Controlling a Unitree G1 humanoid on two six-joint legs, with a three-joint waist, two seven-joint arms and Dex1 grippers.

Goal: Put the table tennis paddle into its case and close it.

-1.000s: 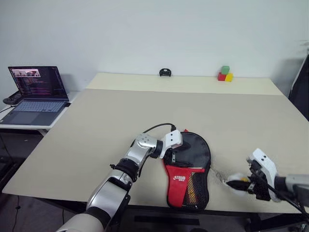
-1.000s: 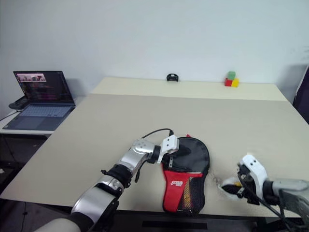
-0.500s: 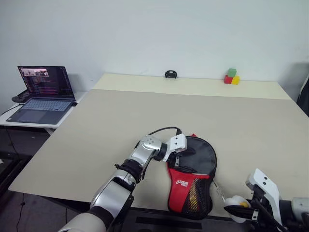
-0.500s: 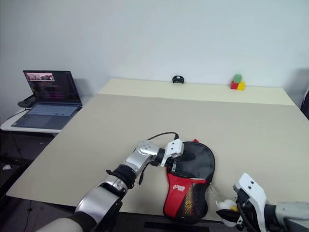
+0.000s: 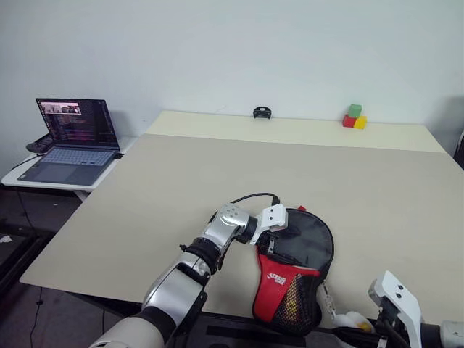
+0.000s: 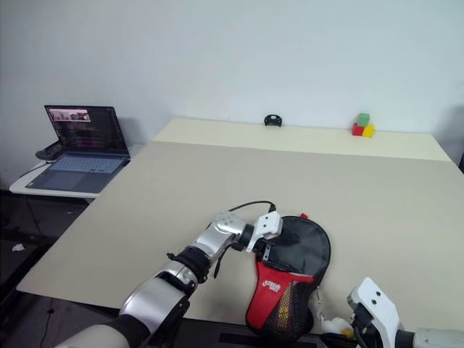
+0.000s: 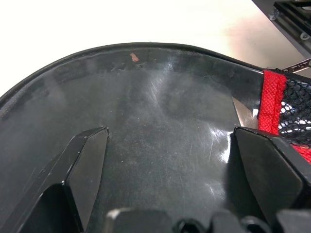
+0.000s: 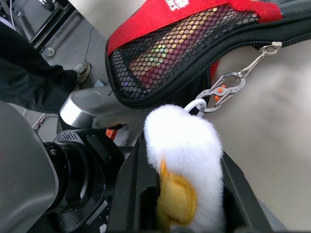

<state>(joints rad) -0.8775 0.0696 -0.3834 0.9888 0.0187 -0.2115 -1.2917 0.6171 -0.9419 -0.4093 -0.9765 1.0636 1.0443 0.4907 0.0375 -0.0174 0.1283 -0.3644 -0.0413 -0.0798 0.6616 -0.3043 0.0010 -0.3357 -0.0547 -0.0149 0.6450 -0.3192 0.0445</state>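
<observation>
The case (image 5: 278,270) lies near the table's front edge, with its red panel and mesh pocket (image 8: 180,43) toward me. The paddle's glossy black face (image 7: 160,121) sits in the case's round end, and the red fabric edge laps over one side of it. My left gripper (image 5: 270,243) is open, its fingers (image 7: 87,165) spread just over that black face. My right gripper (image 8: 187,194), low past the table's front edge, is shut on the white-yellow ball charm (image 8: 187,145). A carabiner (image 8: 221,87) links the charm to the zip pull (image 8: 269,48).
A laptop (image 5: 72,138) is open on a side table at the left. Coloured blocks (image 5: 355,117) and a small black object (image 5: 262,112) sit at the far edge of the table (image 5: 217,167). A person's trouser leg and shoe (image 8: 80,72) show on the floor.
My right gripper has drawn back toward me with the ball charm, from over the table to past its front edge. The left gripper stays at the case. The head camera has shifted.
</observation>
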